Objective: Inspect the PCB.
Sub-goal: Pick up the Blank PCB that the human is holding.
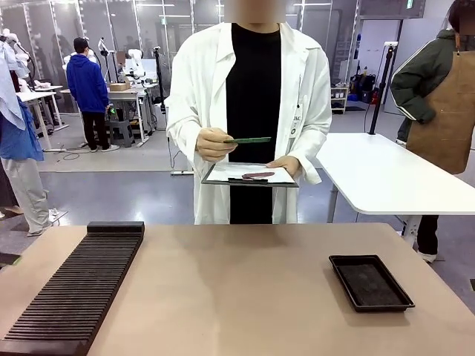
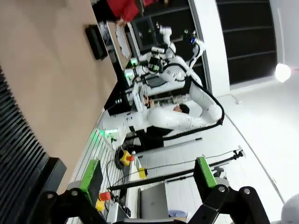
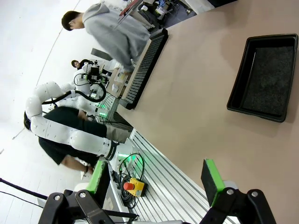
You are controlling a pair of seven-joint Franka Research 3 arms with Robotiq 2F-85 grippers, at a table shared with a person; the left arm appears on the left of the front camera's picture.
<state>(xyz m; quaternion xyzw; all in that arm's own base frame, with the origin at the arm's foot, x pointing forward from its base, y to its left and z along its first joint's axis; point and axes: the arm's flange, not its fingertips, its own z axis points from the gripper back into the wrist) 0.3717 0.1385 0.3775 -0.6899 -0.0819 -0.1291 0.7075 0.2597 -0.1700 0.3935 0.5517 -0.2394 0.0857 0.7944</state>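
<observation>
Both my left end effector [image 2: 148,176] and right end effector [image 3: 154,179] gape empty; the PCB [image 1: 249,140] above the clipboard [image 1: 230,171] looks thin, light, stiff, so I'd pinch its edges.

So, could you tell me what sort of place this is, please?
Probably an electronics lab or workshop: a person in a white lab coat holds a green circuit board above a clipboard, and a slotted black rack and tray sit on the table.
</observation>
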